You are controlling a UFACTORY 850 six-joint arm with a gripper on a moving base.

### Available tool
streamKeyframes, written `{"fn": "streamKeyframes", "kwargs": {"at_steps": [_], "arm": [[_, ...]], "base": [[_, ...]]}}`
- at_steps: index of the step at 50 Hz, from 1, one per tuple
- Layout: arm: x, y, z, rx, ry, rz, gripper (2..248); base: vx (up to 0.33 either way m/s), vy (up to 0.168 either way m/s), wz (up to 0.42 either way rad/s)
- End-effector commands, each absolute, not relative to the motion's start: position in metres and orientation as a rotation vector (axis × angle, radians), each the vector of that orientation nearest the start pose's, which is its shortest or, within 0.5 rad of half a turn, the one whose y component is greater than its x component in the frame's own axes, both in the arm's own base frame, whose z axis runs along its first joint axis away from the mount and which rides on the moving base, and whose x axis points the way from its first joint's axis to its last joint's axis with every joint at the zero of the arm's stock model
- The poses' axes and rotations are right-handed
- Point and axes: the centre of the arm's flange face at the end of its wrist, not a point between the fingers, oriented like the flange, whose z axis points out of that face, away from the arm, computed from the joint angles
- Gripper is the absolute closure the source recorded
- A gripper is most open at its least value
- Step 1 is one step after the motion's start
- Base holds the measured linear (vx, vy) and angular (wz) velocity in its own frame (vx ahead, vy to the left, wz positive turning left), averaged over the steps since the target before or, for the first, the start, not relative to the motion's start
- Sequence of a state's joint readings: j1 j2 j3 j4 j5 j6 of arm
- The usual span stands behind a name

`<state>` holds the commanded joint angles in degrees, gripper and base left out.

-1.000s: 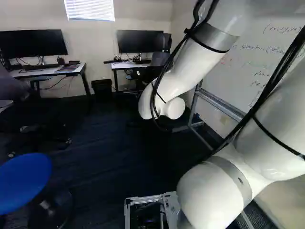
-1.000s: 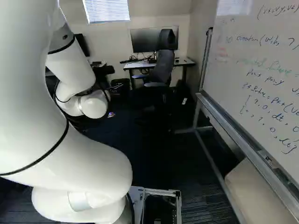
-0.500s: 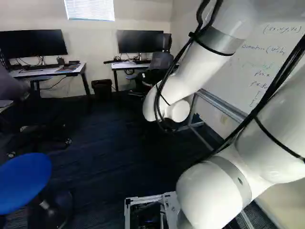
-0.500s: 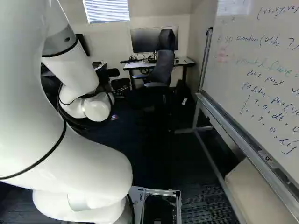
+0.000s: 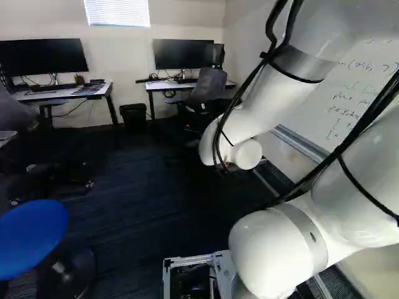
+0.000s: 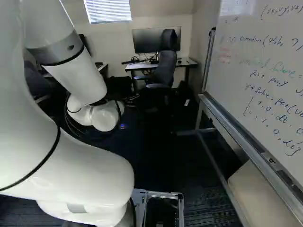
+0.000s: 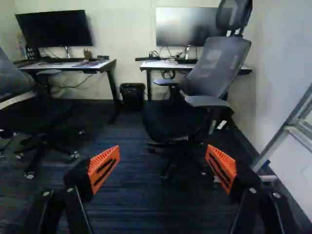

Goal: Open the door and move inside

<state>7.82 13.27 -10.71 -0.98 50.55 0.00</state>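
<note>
Right at the near edge, you're looking at a metal frame [image 5: 187, 260], and your arm [image 5: 277, 249] is rising just beside it. Black cables [image 5: 368, 112] are running along the arm, and it's reaching out ahead over the dark floor [image 5: 143, 218]. On the near left, a round blue stool [image 5: 31, 237] is standing well apart from the arm.

Over on the right, a whiteboard [image 6: 265, 80] is stretching away from you, covered in handwriting, and a beige panel [image 6: 255, 194] is sitting low beneath it.

Now out to your claw [image 7: 163, 148]: its two orange pads [image 7: 103, 168] are standing wide apart, facing each other, and it's holding nothing. As for the door, you're getting no clear sight of it, so its place can't be told.

Farther on, ahead of the claw, a high-backed office chair [image 6: 165, 66] is standing at the right desk [image 6: 189, 62], armrests showing. Another chair [image 7: 22, 107] is waiting by the left desk [image 5: 62, 93]. Between the desks, a black bin [image 5: 134, 115] is sitting near the far wall [image 5: 112, 56].

Each desk is carrying a monitor, the left one [image 5: 43, 56] dark, the right one [image 6: 142, 40] catching some light. Farthest off, a blind [image 5: 117, 12] is glowing high on that wall.
</note>
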Motion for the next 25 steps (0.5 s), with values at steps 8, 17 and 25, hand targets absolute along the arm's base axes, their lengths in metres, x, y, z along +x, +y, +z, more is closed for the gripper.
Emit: {"fn": "streamKeyframes", "kwargs": {"at_steps": [8, 17, 25], "arm": [[0.295, 0.029, 0.384, -2.467, -0.136, -1.842, 3], [0.286, 0.017, 0.377, -2.503, -0.085, -1.836, 3], [0.279, 0.009, 0.372, -2.527, -0.048, -1.831, 3]], "base": [[0.000, 0.000, 0.000], [0.000, 0.000, 0.000], [0.000, 0.000, 0.000]]}}
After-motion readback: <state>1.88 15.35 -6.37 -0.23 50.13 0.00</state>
